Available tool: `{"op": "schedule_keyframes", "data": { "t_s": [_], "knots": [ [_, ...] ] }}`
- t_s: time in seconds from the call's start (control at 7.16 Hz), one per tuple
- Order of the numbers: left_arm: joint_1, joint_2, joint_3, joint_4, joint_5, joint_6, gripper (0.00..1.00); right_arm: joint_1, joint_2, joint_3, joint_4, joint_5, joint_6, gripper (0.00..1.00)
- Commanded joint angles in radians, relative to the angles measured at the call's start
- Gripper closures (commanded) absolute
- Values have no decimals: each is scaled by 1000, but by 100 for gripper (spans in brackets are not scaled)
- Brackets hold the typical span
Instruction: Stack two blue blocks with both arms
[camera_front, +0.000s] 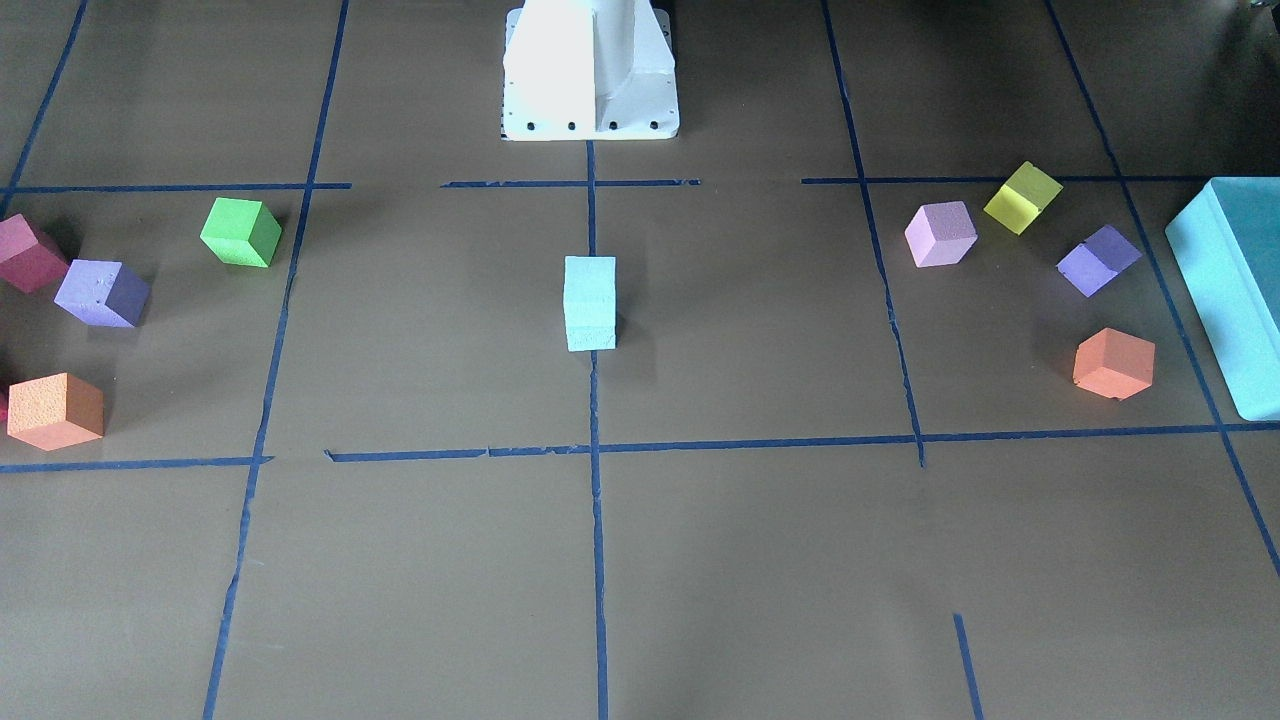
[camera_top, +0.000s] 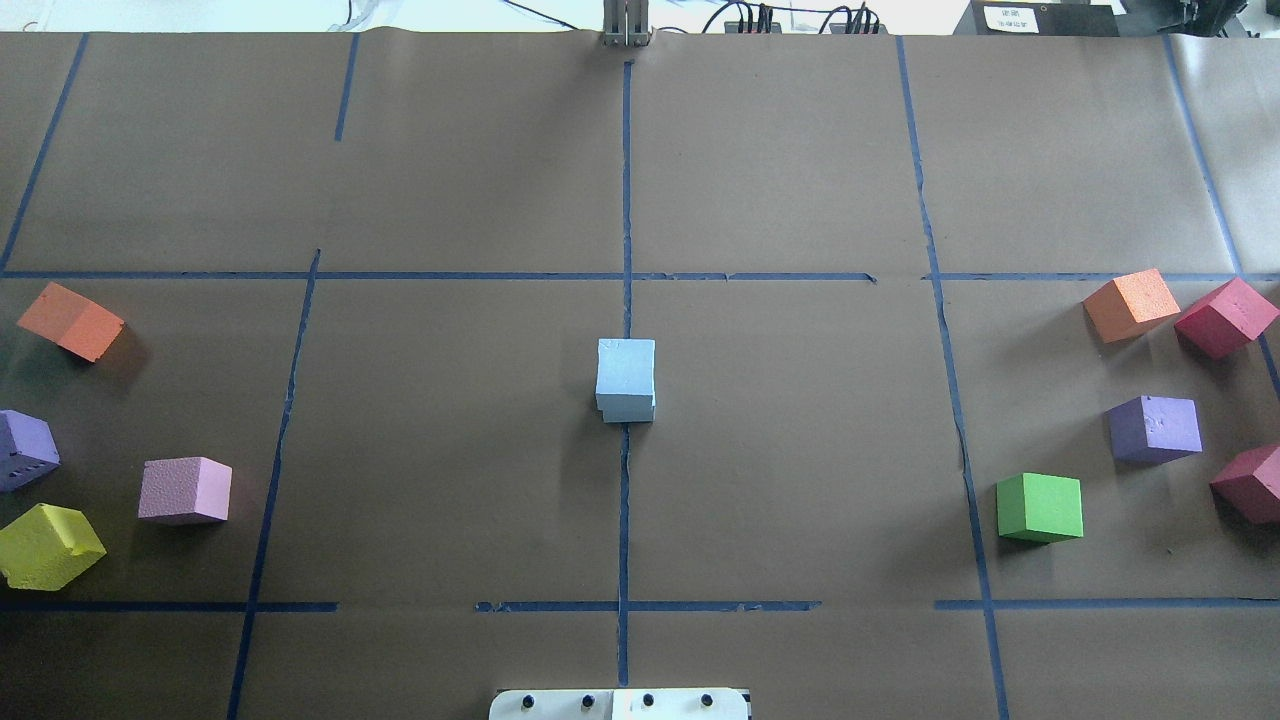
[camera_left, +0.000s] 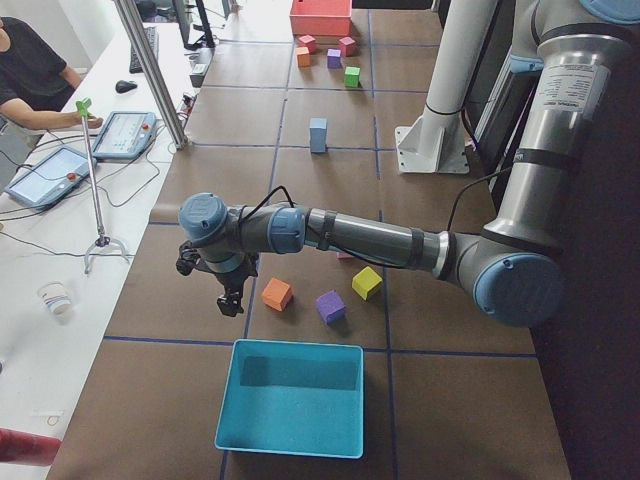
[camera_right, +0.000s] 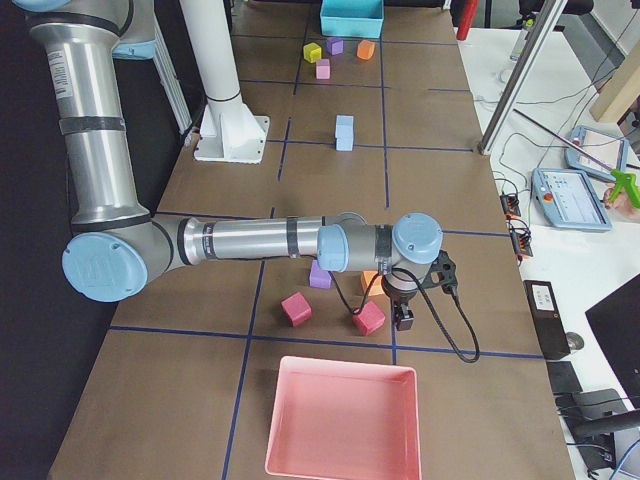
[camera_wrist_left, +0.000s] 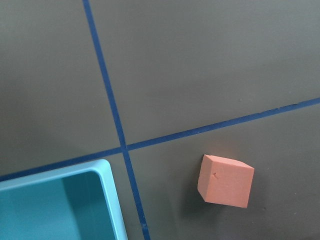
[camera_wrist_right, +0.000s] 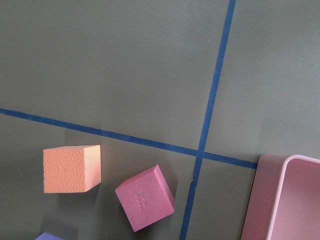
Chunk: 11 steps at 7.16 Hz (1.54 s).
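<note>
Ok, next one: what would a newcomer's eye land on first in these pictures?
The two blue blocks stacked alone at the centre of the table, on the tape line, the upper one slightly offset. Then the arms, stretched low to opposite ends: the left tool near the teal tray, the right tool by the pink tray, coloured cubes scattered at each end.

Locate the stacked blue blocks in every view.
Front-facing: blue stack at centre, below the white pedestal.
Overhead: stack at centre, above pedestal.
Exterior left: stack far, left of pedestal.
Exterior right: stack far, right of pedestal.
Left wrist: absent.
Right wrist: absent.
Shared landmark: pedestal.
</note>
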Motion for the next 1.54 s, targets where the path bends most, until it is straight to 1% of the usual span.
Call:
{"op": "schedule_keyframes", "data": {
  "t_s": [0.0,0.14,0.28,0.42,0.56,0.7,0.84,0.98,1.12,1.26,1.4],
  "knots": [
    [0,9,2,2,1,-10,0,-8,0,0,3,-4,5,0],
    [-3,18,-8,6,-2,-10,0,-8,1,0,3,2,5,0],
    [-6,33,-8,6,-4,-37,0,-34,10,0,-1,-3,12,0],
    [-9,38,-37,8,-28,-155,0,-69,27,-4,-3,-11,22,0],
    [-8,72,-91,0,-27,-227,0,-74,24,-5,-3,-12,38,0],
    [-5,93,-97,-4,-18,-248,0,-74,20,-9,-1,-14,37,0],
    [-5,93,-87,-29,28,-243,0,-74,21,-11,-1,-18,36,0],
    [-5,95,-88,-64,31,-252,0,-74,17,-12,-3,-21,23,0],
    [-2,104,-80,-67,34,-242,0,-72,14,-6,-4,-23,22,0],
    [0,94,-24,-136,51,-240,0,-71,12,-12,-4,-34,17,0],
    [3,107,25,-238,53,-243,0,-68,12,-5,-24,-40,17,0]
  ]
}}
